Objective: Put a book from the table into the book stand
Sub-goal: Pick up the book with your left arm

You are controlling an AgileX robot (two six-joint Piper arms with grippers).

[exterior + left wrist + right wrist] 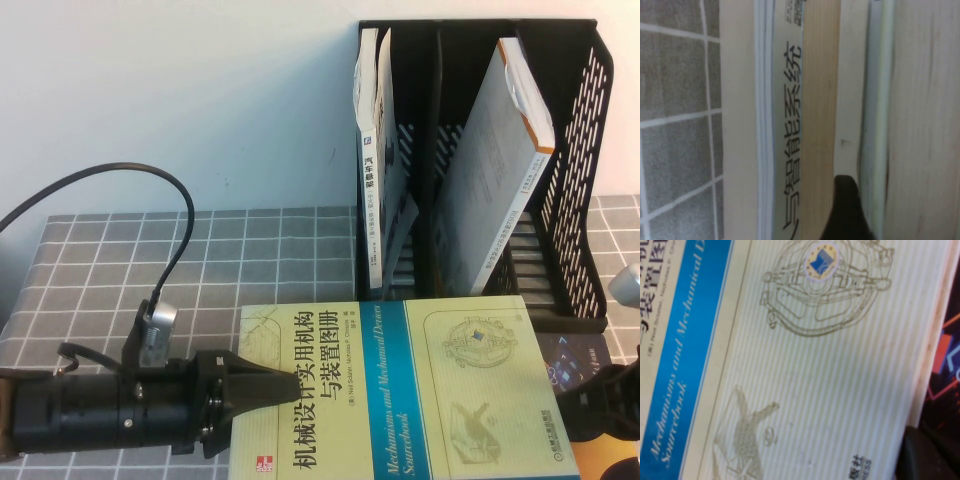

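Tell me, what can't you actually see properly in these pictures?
- Book: near end cut off by the high view's bottom edge.
- Left gripper: tips at the book's edge; grip unclear.
- Right gripper: mostly off frame in the high view.
- Stand: floor hidden by its books.

My two arms, all black

My left gripper (285,388) has tapered black fingers (262,386) on a cylindrical body, a silver block and looping black cable (120,185); my right gripper (575,410) shows matte black.

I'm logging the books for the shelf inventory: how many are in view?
At least 6: two in the stand, left and right compartments; the large book between left gripper and right gripper; a dark one and several more beneath. Others may be hidden.
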